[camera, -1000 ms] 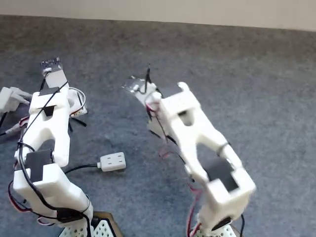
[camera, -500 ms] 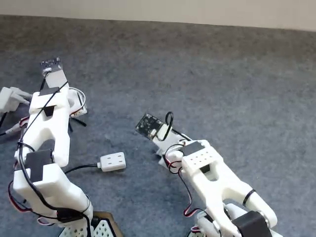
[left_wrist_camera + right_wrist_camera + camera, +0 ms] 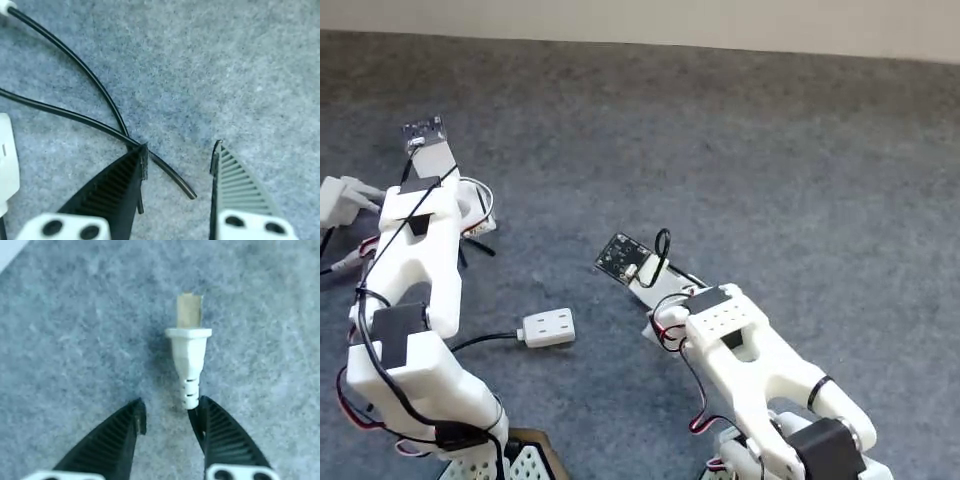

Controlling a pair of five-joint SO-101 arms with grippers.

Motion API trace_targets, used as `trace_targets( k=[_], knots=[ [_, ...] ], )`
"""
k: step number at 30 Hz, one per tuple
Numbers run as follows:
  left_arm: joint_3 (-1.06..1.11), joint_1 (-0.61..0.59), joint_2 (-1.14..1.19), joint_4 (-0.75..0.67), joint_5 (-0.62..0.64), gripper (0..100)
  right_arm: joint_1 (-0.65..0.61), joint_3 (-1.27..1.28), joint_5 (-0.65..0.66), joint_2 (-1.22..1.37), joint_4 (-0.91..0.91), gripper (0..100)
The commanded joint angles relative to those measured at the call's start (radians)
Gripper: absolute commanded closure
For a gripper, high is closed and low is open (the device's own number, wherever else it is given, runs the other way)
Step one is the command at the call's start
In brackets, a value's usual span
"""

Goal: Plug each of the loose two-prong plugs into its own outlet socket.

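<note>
A white two-prong plug lies flat on the grey carpet, its brass prongs pointing away from my right gripper. That gripper is open just behind the plug, and the plug's tail sits against the inner side of one black finger. My left gripper is also open and holds nothing, low over two black cords that cross near its black finger. A white outlet block on a black cord lies between my left arm and my right arm.
A white plug-like piece lies at the far left edge of the carpet. A white body shows beside the cords in the left wrist view. Open carpet stretches to the back and right.
My right arm has swung down from a raised pose farther back to a low one nearer the front, mostly in the first half second. The left arm has kept still.
</note>
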Motion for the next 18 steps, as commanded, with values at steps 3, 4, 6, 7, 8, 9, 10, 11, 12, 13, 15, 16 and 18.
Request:
trace_targets(
  k=[3,4,6,7,8,9,10,11,12,13,15,16,18],
  knots=[
    [-0.015,0.018,-0.002,-0.012,0.003,78,0.015,-0.033,0.012,-0.004,0.007,82.4],
    [-0.015,0.018,-0.002,-0.012,0.003,78,0.025,-0.044,0.012,-0.004,0.007,82.4],
    [-0.015,0.018,-0.002,-0.012,0.003,78,0.053,-0.085,0.014,-0.004,0.008,82.4],
    [-0.015,0.018,-0.002,-0.012,0.003,78,0.071,-0.113,0.014,0.001,0.015,82.4],
    [-0.015,0.018,-0.002,-0.012,0.003,78,0.084,-0.145,0.014,0.002,0.031,82.4],
    [-0.015,0.018,-0.002,-0.012,0.003,78,0.09,-0.18,0.014,0.002,0.05,82.4],
    [-0.015,0.018,-0.002,-0.012,0.003,78,0.094,-0.214,0.014,0.002,0.068,82.4],
    [-0.015,0.018,-0.002,-0.012,0.003,78,0.094,-0.252,0.014,0.002,0.087,82.4],
    [-0.015,0.018,-0.002,-0.012,0.003,78,0.094,-0.285,0.011,0.004,0.099,82.4],
    [-0.015,0.018,-0.002,-0.012,0.003,78,0.096,-0.312,0.011,0.004,0.107,82.4],
    [-0.015,0.018,-0.002,-0.012,0.003,78,0.091,-0.352,0.011,0.005,0.111,82.4],
    [-0.015,0.018,-0.002,-0.012,0.003,78,0.09,-0.348,0.011,0.008,0.12,82.4],
    [-0.015,0.018,-0.002,-0.012,0.003,78,0.09,-0.326,0.012,0.033,0.125,82.4]
  ],
)
